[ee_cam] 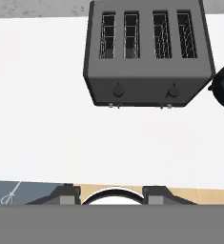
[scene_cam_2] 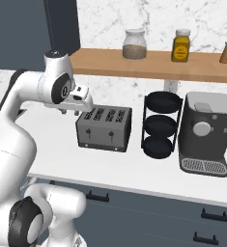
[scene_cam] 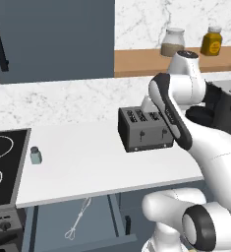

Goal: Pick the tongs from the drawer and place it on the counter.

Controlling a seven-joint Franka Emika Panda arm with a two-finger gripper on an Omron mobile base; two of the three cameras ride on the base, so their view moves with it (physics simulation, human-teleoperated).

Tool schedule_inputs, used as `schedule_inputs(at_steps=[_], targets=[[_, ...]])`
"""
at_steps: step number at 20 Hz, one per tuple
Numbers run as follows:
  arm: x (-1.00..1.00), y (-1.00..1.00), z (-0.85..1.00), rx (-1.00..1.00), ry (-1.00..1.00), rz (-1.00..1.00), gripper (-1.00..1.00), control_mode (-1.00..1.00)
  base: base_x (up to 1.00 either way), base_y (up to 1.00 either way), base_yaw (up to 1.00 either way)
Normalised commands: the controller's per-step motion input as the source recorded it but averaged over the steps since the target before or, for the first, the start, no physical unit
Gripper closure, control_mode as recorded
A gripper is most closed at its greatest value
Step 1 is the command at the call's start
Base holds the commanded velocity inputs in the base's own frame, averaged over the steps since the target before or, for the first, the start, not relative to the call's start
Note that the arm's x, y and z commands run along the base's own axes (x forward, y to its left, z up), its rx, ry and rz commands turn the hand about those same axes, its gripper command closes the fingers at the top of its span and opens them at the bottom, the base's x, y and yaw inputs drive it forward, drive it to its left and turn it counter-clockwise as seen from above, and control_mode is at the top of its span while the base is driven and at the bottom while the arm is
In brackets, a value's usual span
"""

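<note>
The counter (scene_cam: 87, 167) is showing a smooth, matt white slab, and the toaster (scene_cam: 144, 129) sitting on it is looking like dark grey brushed metal with wire grids in its slots. Behind the toaster, the wall (scene_cam_2: 158, 19) is showing glossy veined marble, and the ledge (scene_cam_2: 153, 65) is looking like warm matt wood. Below the counter, the tongs (scene_cam: 77, 220) are gleaming as thin silvery metal inside the matt slate-blue drawer (scene_cam: 95, 231).

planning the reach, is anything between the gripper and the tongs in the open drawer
Yes. The tongs lie in the open drawer below the counter edge, while the gripper is above the counter near the toaster. The counter's front lip lies between them; nothing covers the tongs themselves.
</note>
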Motion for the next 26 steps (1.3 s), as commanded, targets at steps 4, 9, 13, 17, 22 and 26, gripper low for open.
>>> schedule_inputs(at_steps=[4, 9, 13, 17, 22, 26], targets=[[-0.37, 0.00, 0.00, 0.00, 0.00, 0.00, -1.00, -1.00, 0.00, 0.00, 0.00], [-1.00, 0.14, -0.36, -0.02, 0.19, 0.02, -1.00, -1.00, 0.00, 0.00, 0.00], [-0.96, 0.36, -0.95, 0.00, 0.06, 0.00, -1.00, -1.00, 0.00, 0.00, 0.00], [-0.52, 0.09, -0.98, 0.04, -0.04, -0.03, -1.00, -1.00, 0.00, 0.00, 0.00], [-0.30, -0.05, -0.47, 0.06, -0.08, -0.01, -1.00, 1.00, -0.06, -0.20, 0.03], [0.00, 0.00, 0.00, 0.00, 0.00, 0.00, -1.00, 1.00, -0.03, -0.44, 0.48]])
